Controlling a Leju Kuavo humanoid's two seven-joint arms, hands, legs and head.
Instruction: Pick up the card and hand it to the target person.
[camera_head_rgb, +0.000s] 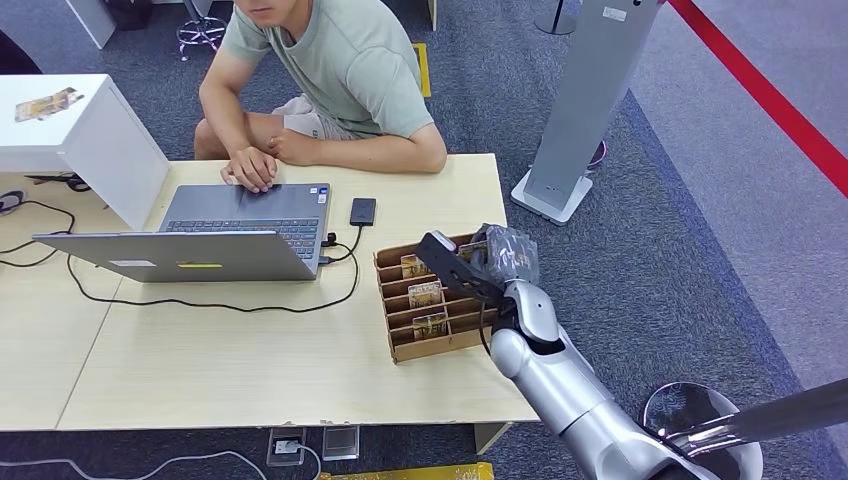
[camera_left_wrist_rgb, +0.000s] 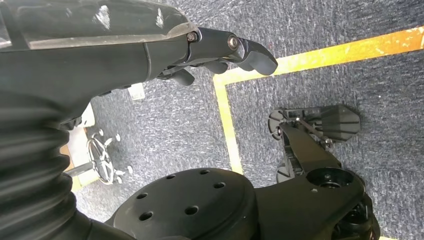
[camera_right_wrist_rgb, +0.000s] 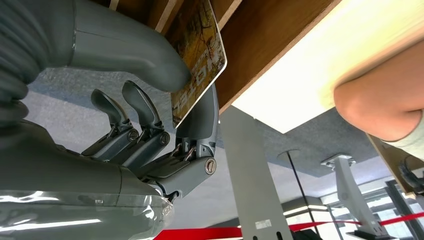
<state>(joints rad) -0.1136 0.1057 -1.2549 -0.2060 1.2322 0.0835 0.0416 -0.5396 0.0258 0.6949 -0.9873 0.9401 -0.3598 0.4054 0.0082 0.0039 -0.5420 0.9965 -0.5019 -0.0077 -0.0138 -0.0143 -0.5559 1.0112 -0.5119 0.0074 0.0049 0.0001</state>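
A wooden card rack (camera_head_rgb: 440, 340) stands at the right end of the table, with patterned cards (camera_head_rgb: 425, 294) upright in its slots. My right hand (camera_head_rgb: 490, 262) is over the rack's back right corner. In the right wrist view its thumb (camera_right_wrist_rgb: 145, 55) and a finger pinch a yellow-brown card (camera_right_wrist_rgb: 200, 55), whose far end lies against the rack's wooden slats (camera_right_wrist_rgb: 260, 45). The seated person (camera_head_rgb: 330, 70) in a grey-green shirt leans on the table's far edge with both forearms. My left hand (camera_left_wrist_rgb: 220, 50) hangs above the carpet, fingers loose and holding nothing.
An open laptop (camera_head_rgb: 210, 235) and a black phone (camera_head_rgb: 363, 211) lie left of the rack, with cables trailing across the table (camera_head_rgb: 250, 370). A grey stand (camera_head_rgb: 585, 100) rises right of the table. A white cabinet (camera_head_rgb: 70, 130) sits at the far left.
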